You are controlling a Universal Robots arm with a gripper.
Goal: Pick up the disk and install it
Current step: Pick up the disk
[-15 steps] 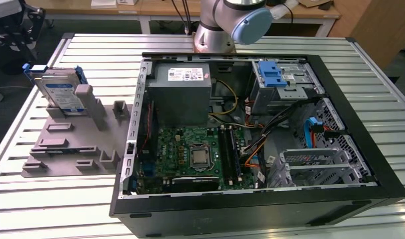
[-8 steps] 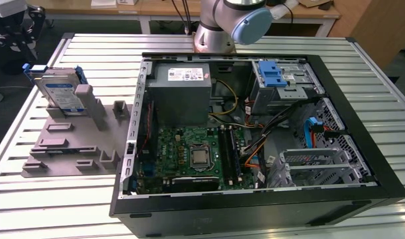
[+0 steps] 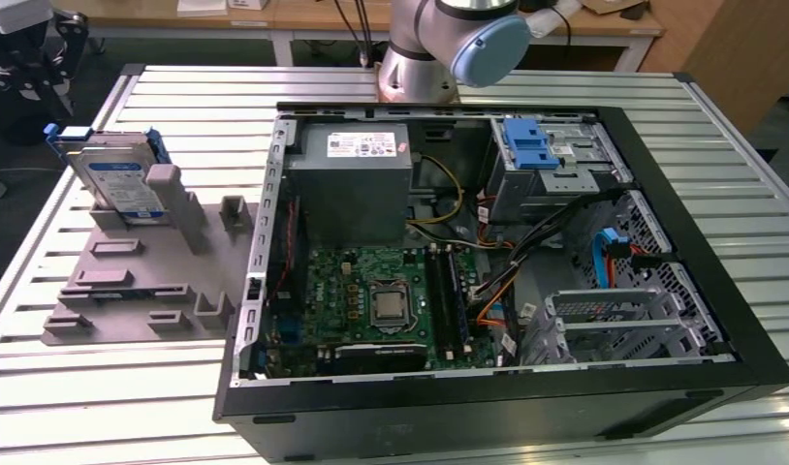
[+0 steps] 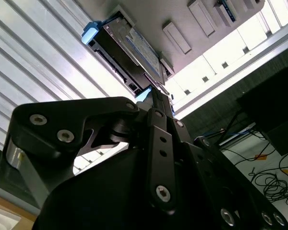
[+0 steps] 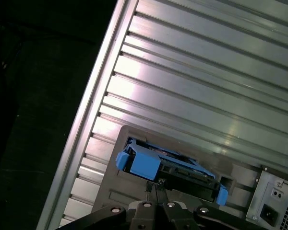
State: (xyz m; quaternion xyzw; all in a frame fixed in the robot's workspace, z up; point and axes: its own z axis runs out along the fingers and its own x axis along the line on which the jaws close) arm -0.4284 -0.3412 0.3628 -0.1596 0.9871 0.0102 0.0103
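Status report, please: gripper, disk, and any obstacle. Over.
Status: gripper shut, empty, over the disk. Disk upright in grey holder, outside the computer case. Nothing between gripper and disk.

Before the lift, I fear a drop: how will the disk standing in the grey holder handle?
The disk looks like a metal-cased slab, so it is probably stiff and heavy for its size. Standing on edge in the grey holder, it may tip if nudged sideways. Its blue carrier looks plastic and may flex slightly.
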